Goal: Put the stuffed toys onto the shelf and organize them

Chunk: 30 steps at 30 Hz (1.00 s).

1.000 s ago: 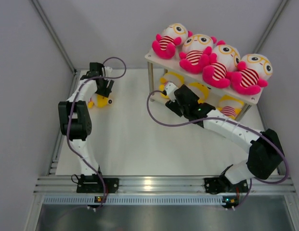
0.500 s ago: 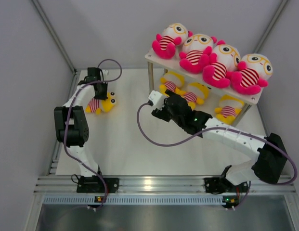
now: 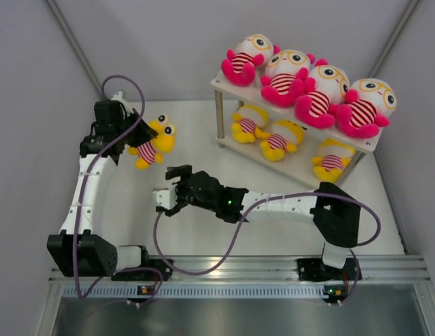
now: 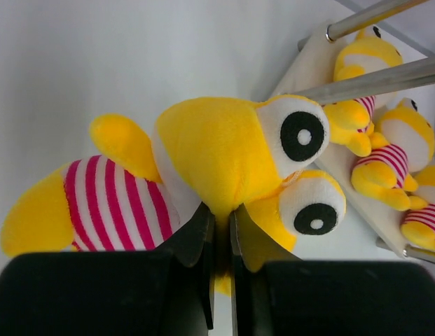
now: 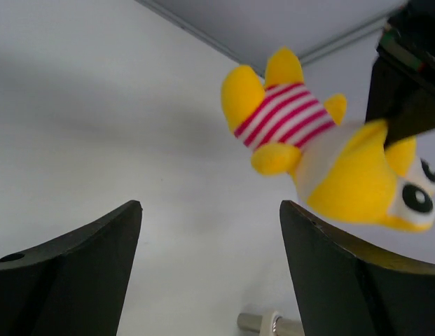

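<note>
Though aloft, yellow doll [image 3: 154, 143] head-first toward shelf [image 3: 219, 112]

1. Your left gripper [image 4: 221, 210] shows black, and the doll [image 4: 224, 154] in it is bright yellow. Its belly is striped pink and white, its eyes white with black pupils.
2. Right gripper [image 5: 206, 210]: black fingers too.
3. Top dolls [image 3: 309, 87]: hot-pink limbs, white heads, red-white stripes, yellow-rimmed glasses.
4. Lower dolls [image 3: 277, 136]: yellow, same stripes.
5. Shelf [image 3: 367, 143]: white boards, silver legs.
6. You've got purple cables [image 3: 123, 76] on white-and-black arms [image 3: 280, 205], over a white table [image 3: 203, 140].
</note>
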{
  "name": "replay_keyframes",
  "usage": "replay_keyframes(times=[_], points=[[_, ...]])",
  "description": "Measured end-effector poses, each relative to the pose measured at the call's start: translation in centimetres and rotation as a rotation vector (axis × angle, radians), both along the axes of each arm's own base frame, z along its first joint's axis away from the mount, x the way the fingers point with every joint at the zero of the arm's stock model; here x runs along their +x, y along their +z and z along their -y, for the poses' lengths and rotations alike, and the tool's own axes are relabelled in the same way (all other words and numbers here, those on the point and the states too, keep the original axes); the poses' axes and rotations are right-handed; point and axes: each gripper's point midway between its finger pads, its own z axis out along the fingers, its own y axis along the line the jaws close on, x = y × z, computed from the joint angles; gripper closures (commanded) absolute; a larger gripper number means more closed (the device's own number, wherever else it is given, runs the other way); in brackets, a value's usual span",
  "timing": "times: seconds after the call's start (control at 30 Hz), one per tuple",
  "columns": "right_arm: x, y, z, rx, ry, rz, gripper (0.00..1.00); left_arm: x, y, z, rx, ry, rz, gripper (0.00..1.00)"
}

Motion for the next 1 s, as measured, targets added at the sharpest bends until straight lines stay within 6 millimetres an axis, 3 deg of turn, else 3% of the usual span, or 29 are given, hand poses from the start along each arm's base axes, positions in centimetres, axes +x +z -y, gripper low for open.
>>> replay_keyframes(times=[0.13, 0.27, 0.5, 0.7, 0.77, 0.83, 0.93, 1.0], points=[[-1.2, -0.7, -3.7, -0.039, 0.067, 0.139, 0.18, -1.3, -0.6, 1.0, -0.089, 0.007, -0.079, 0.98], [-0.8, -0.6, -5.9, -0.053, 0.073, 0.248, 0.17, -2.1, -0.9, 1.7, -0.142, 0.009, -0.123, 0.98], [2.3, -2.5, -8.2, -0.111, 0.022, 0.319, 0.16, -2.4, -0.8, 2.1, -0.176, 0.007, -0.137, 0.98], [6.2, -3.6, -8.2, -0.14, -0.084, 0.337, 0.12, -2.6, -0.8, 2.2, -0.185, 0.01, -0.142, 0.98], [7.6, -4.2, -7.8, -0.152, -0.128, 0.351, 0.19, -2.6, -0.7, 2.2, -0.185, 0.01, -0.137, 0.98], [8.7, -4.8, -7.5, -0.16, -0.175, 0.364, 0.45, -2.6, -0.6, 2.2, -0.185, 0.01, -0.134, 0.98], [9.7, -4.8, -7.3, -0.137, -0.226, 0.344, 1.0, -2.9, -1.0, 2.2, -0.185, 0.011, -0.144, 0.98], [10.0, -4.8, -7.1, -0.11, -0.249, 0.307, 1.0, -3.0, -1.0, 2.3, -0.188, 0.007, -0.141, 0.98]])
